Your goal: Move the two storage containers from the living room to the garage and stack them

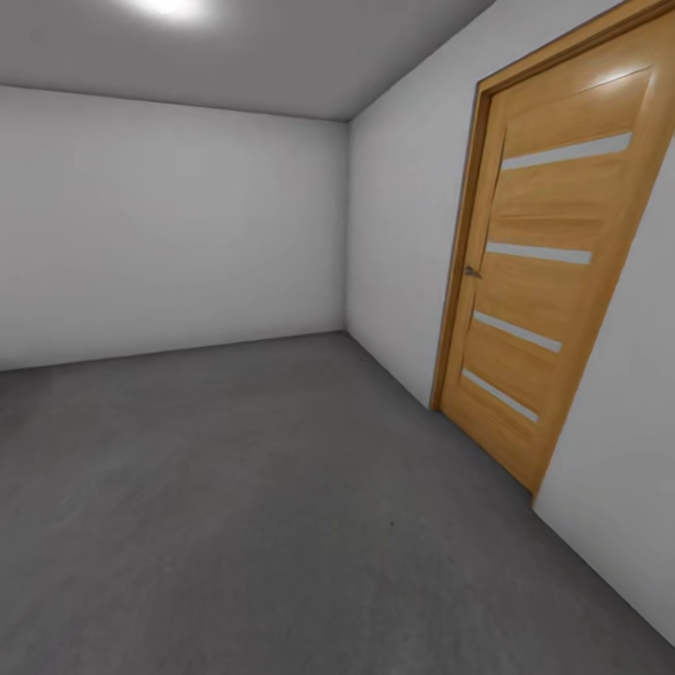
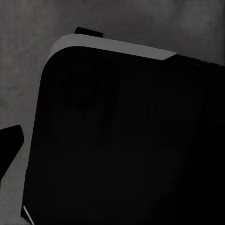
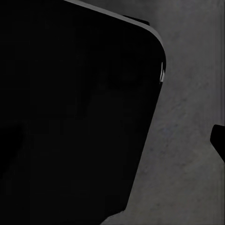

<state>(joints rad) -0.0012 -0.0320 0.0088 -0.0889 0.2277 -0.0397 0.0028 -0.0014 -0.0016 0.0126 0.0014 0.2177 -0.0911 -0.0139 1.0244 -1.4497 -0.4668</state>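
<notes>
Whether either arm's jaws are open or closed cannot be told: both wrist views look onto a large black rounded-corner body (image 2: 122, 140) of the robot, with only dark finger slivers at the edges. The head view shows the dark grey mottled concrete floor (image 1: 234, 506), plain grey-white walls (image 1: 169, 225) and a tall honey-coloured wooden door with four glass slits (image 1: 539, 281). No red-orange bins appear here, so I judge this a travel step; next comes driving to fetch a bin.
</notes>
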